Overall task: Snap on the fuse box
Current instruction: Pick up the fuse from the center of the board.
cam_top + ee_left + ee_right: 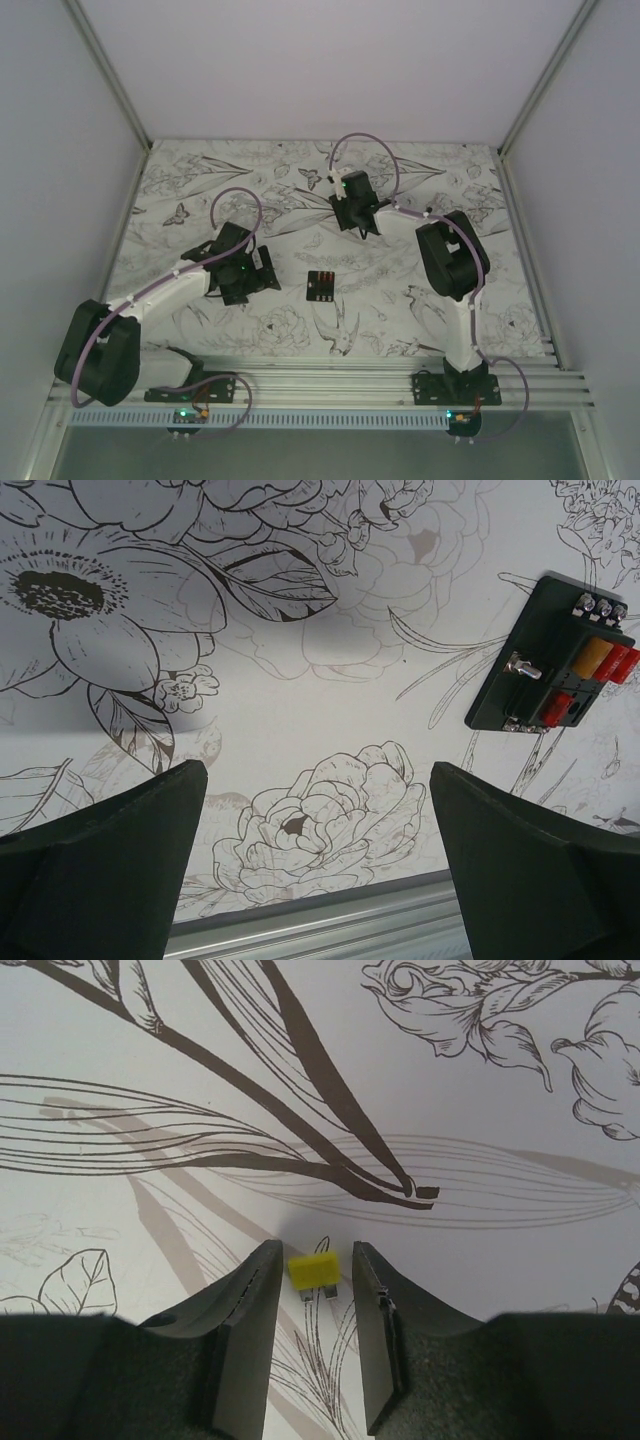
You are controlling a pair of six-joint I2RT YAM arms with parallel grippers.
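Observation:
The fuse box [321,285] is a small black square lying flat on the flower-print mat between the two arms. In the left wrist view the fuse box [555,660] sits at the upper right, with red and orange fuses and small silver screws on its face. My left gripper [315,775] is wide open over bare mat, with the box off to its right; from above, the left gripper [266,270] is just left of the box. My right gripper [315,1252] hangs low over the mat, its jaws partly open around a small yellow fuse [313,1269] with a narrow gap on each side. Seen from above, the right gripper [361,222] is beyond the box.
The flower-print mat [250,190] covers the table. A ribbed aluminium rail [330,380] runs along the near edge, and the rail [330,925] also shows just below my left fingers. White walls enclose the left, right and back sides.

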